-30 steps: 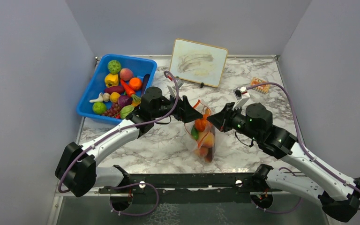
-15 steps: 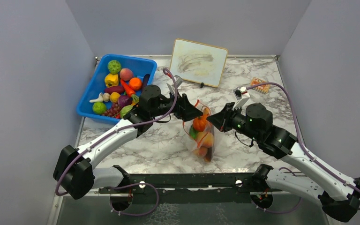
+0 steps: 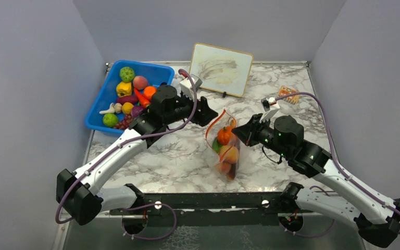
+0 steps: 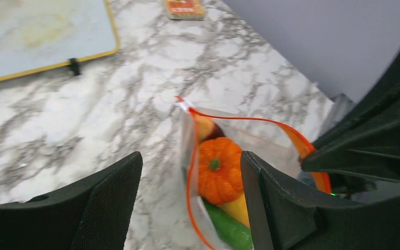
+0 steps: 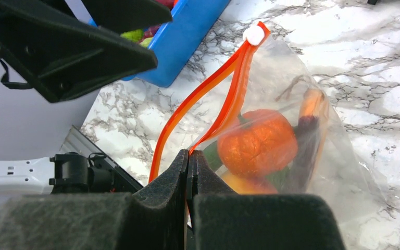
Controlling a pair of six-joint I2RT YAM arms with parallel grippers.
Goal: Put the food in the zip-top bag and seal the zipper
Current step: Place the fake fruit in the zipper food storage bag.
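We look down on the marble table [image 3: 177,151]. The blue bin [image 3: 100,100] sits at its back left, heaped with food [image 3: 130,99]. The bag [image 3: 224,153] stands near the middle of the table, well apart from the bin. Its mouth is up, and inside are an orange fruit [image 4: 219,169], a green piece and a few more.

The right gripper [image 5: 190,156] reaches in from the bag's right side. Its jaws are pressed together on the zipper [image 5: 224,88], pinching the strip midway along that side and holding the mouth up. The left gripper [image 4: 190,159] hangs to the back left of the bag, between it and the bin. Its fingers are spread wide, holding nothing and touching nothing.

The zipper is open, and its two orange strips bow apart into a loop. Its long axis runs from back to front, crosswise between the two grippers. The white slider [image 5: 254,35] sits at the far end of that line, the end nearest the left arm.

We judge that the coming move turns on this line. The left arm is nearer both the bin and the slider. So either job falls to it, while the right pinch anchors the middle of one side:
- fetching more food from the bin
- drawing the slider along the strip toward the front end
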